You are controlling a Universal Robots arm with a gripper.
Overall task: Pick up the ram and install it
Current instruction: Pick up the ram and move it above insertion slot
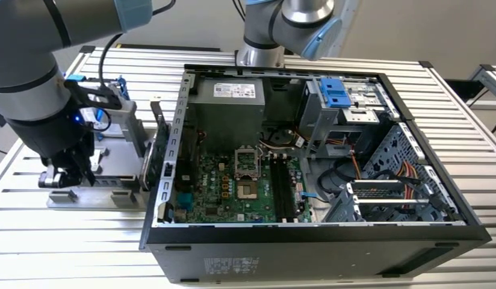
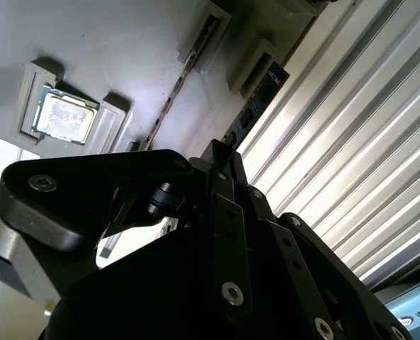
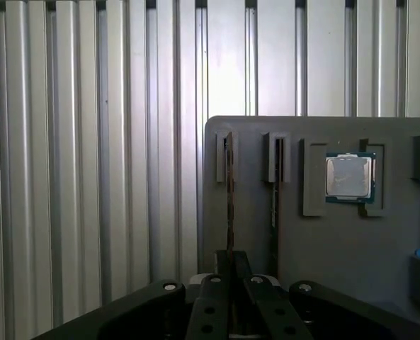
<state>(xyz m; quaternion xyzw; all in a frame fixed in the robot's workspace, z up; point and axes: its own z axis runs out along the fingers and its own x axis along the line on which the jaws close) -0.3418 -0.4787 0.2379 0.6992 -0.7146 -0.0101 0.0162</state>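
While the pincer (image 3: 231, 258) sits nearly closed, pinching its upper edge, the ram (image 3: 229, 191) hangs edgewise above a tray (image 3: 337, 248) slot on the counter (image 3: 89, 142). I judge it light, stiff and brittle, best held by the bare board edges, not the chips.

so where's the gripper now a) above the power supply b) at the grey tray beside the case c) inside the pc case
b: in the exterior view the gripper hangs at the grey tray, outside the pc case.
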